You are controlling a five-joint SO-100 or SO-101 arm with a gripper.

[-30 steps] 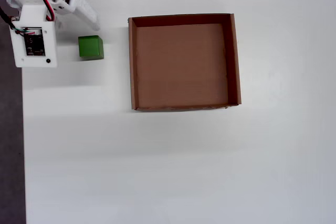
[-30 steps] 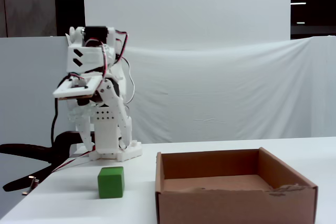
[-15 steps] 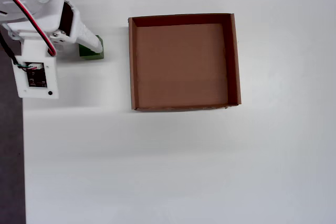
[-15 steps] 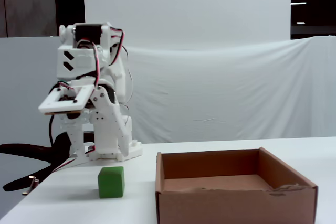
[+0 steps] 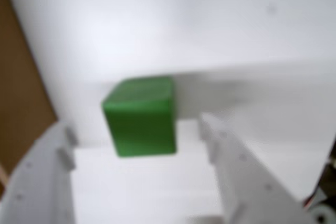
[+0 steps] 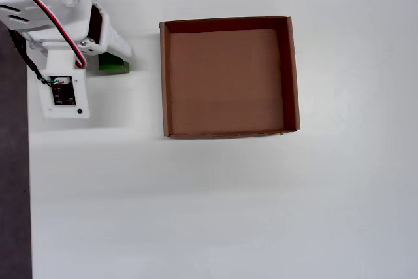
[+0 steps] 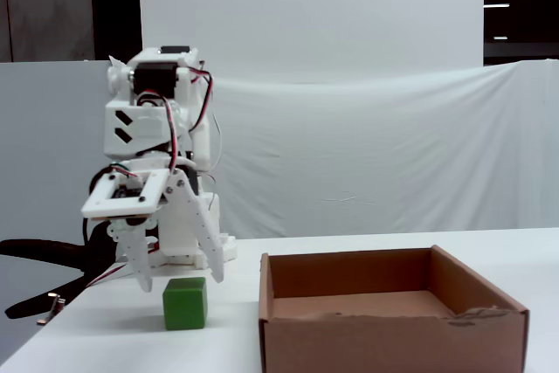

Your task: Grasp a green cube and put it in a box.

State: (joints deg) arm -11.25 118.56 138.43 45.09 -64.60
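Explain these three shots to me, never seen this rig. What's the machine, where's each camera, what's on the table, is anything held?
It is a small white robot arm with a two-finger gripper on a white table. One camera rides on the wrist and looks down between the fingers, one looks straight down from above, and one stands at table height in front. On the table lie a green cube and an empty brown cardboard box, apart from each other. Nothing is held: the gripper is open, above the cube, its fingers on either side.

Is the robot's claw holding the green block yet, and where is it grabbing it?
Not yet. The gripper is open, its fingers just above the green cube, which sits on the table beside the box.
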